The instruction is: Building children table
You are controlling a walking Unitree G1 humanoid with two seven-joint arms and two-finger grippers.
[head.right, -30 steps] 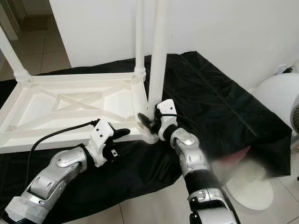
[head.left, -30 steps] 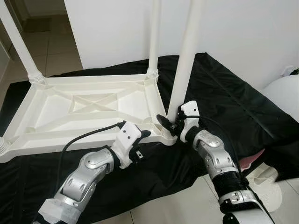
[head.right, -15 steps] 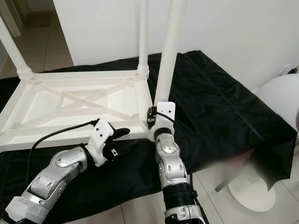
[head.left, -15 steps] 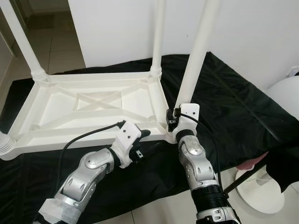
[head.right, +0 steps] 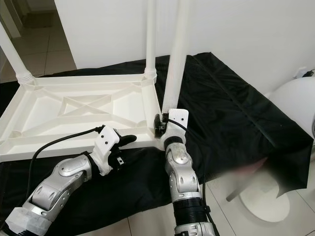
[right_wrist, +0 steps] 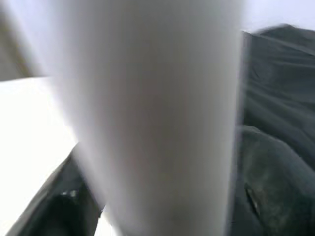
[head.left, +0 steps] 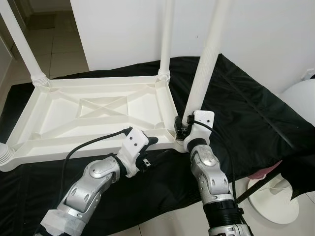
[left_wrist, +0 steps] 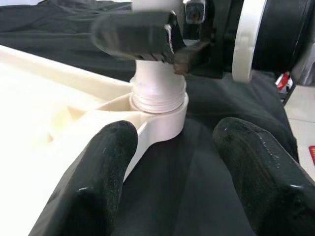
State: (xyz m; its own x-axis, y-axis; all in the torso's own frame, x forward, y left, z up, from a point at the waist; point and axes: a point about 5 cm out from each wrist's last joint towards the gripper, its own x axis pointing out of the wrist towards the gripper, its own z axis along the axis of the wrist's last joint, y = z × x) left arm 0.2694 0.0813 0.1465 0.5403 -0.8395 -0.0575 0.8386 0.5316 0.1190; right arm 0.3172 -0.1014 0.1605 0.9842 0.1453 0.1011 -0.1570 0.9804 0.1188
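Observation:
A white plastic children's table (head.left: 74,147) lies upside down on a black cloth (head.left: 256,113), with its legs pointing up. My right gripper (head.left: 184,129) is open around the base of the near right leg (head.left: 204,64), just above its corner socket (left_wrist: 157,96). In the right wrist view that leg (right_wrist: 147,108) stands between the two fingers (right_wrist: 261,187). My left gripper (head.left: 150,145) is open, low by the table's front rim just left of that corner, holding nothing. Its spread fingers (left_wrist: 106,167) face the socket.
Two more legs stand at the back right (head.left: 166,39) and back left (head.left: 22,44) corners. A white rounded object (head.left: 298,98) and a white round base (head.left: 273,194) sit on the tiled floor to the right. A white wall rises close behind.
My right forearm has swung in from the right toward the middle, and its wrist has turned around the leg base, its fingers now open around it. The left gripper has held still.

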